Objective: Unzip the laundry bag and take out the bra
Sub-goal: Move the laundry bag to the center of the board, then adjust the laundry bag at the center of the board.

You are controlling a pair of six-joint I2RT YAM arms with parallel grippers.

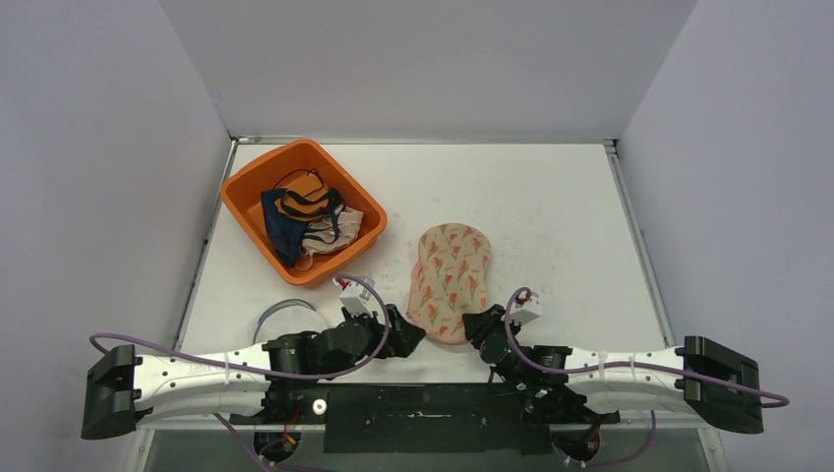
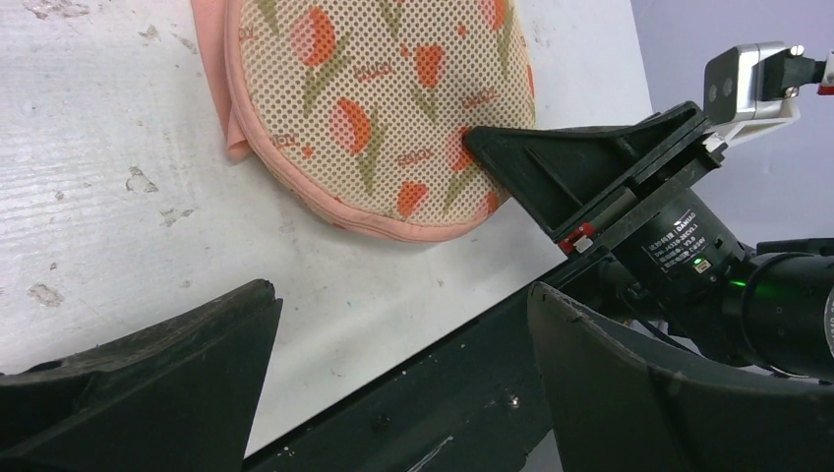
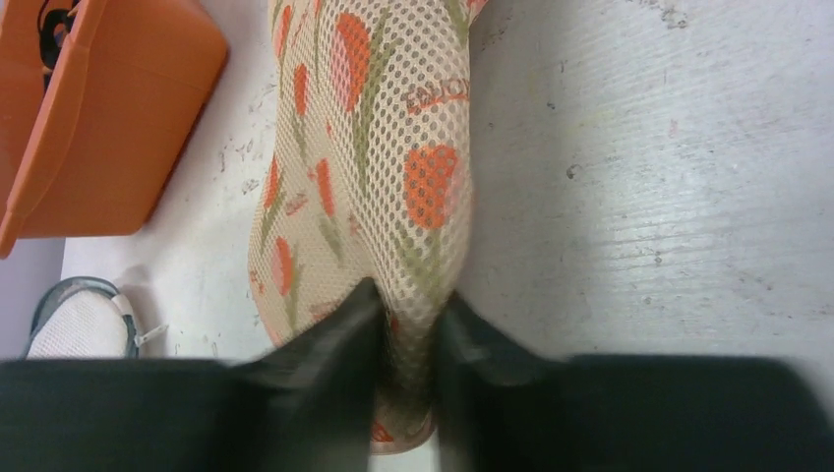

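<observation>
The right gripper [image 3: 408, 320] is starting to open around a fold of mesh at the near end of the laundry bag [image 1: 450, 275], and the fabric is bunched up between its two fingers. The left gripper [image 1: 411, 334] has its jaws wide apart and holds nothing. It is just beside the bag's near left edge, not touching it.

The bag lies on the table [image 1: 561, 216] in front of both arms. It is beige mesh with orange flowers and a pink border. Whether its zipper is open cannot be told. Farther to the left, an orange bin [image 1: 239, 185] holds clothes [image 1: 307, 221].
</observation>
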